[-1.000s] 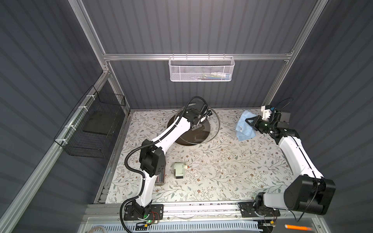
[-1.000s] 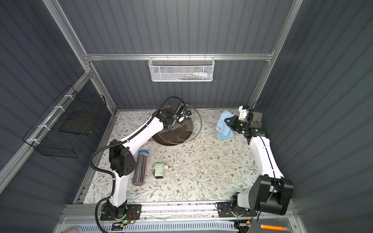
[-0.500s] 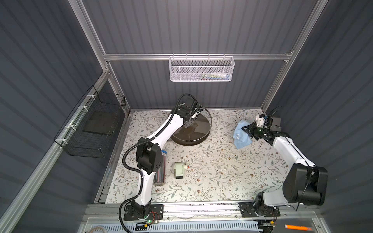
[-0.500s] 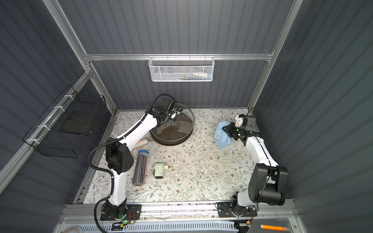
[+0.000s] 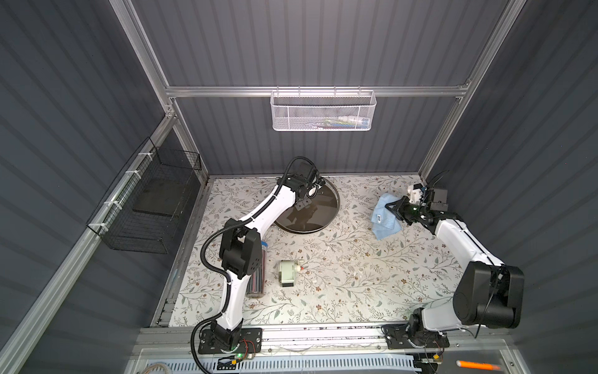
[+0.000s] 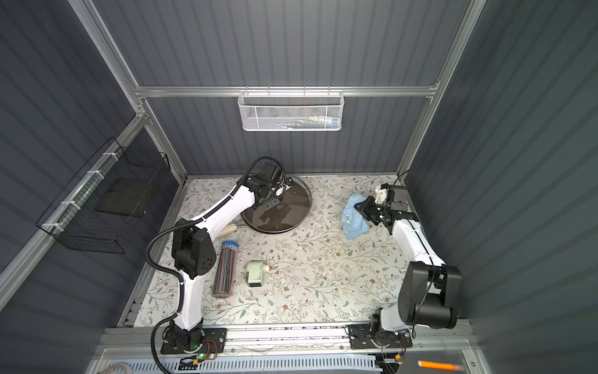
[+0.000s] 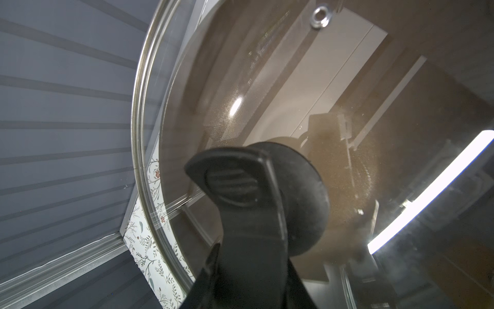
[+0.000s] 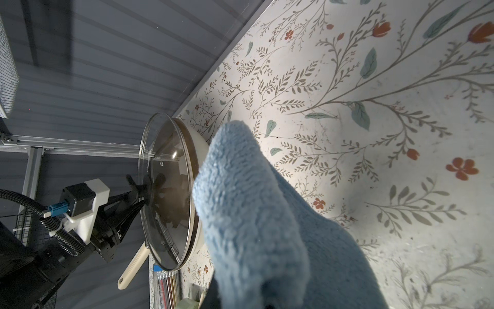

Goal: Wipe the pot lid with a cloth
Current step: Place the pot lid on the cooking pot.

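Reading the table from above as a clock with the back wall at twelve, we find the pot lid [image 5: 320,210] near twelve, over the brown pan [image 8: 197,135]. Its black handle [image 7: 304,203] is pinched between the jaws of the left gripper [image 8: 137,199]. The glass looks tilted against the pan's rim, and we cannot tell whether it touches anywhere. The cloth [image 5: 383,218] is at about two o'clock, well apart from the lid, bunched in the pressed-together jaws of the right gripper [image 5: 396,209], its loose end trailing toward the mat. Our chief worry is the lid: it is wide, smooth glass held only at its small centre, so a sideways push from the cloth could twist it in the jaws or lever it out, and it would drop onto the pan or mat. The cloth is a second risk, since only a fold seems gripped; dragged over the metal rim it may snag and pull free, or bare fingertips may strike glass. The two wrists could also collide where the arms meet, between twelve and one. A clear tube with a blue cap [image 6: 225,272] lies near eight o'clock and a small pale device [image 6: 257,273] toward seven, both off the route. The pan's wooden handle [image 6: 228,230] points toward nine, and nothing stands between cloth and lid.
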`<act>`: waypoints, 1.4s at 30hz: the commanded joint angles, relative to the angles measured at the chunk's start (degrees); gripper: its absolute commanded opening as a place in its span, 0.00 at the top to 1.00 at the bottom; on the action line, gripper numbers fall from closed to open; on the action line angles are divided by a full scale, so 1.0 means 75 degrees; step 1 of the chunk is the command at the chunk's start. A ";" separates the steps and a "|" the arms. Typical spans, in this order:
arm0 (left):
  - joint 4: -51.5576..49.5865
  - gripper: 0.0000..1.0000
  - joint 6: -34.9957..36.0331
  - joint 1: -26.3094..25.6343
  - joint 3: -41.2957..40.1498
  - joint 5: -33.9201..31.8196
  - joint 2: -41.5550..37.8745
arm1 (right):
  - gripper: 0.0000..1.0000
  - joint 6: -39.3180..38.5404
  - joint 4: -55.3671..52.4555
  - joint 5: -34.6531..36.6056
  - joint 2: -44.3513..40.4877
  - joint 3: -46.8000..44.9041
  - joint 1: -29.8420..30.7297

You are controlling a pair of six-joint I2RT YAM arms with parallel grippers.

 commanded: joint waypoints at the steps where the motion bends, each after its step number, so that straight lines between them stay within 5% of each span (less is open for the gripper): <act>1: 0.0763 1.00 -0.0209 0.0088 0.0217 -0.0081 -0.0109 | 1.00 0.0059 0.0158 0.0126 0.0058 0.0081 0.0050; 31: 0.0396 1.00 -0.0408 0.0166 0.0350 0.0540 0.0153 | 1.00 0.0032 0.0099 0.0203 0.0201 0.0166 0.0065; 42: 0.0154 1.00 -0.0373 0.0154 0.0132 0.0015 0.0173 | 1.00 0.0006 0.0048 0.0238 0.0254 0.0225 0.0067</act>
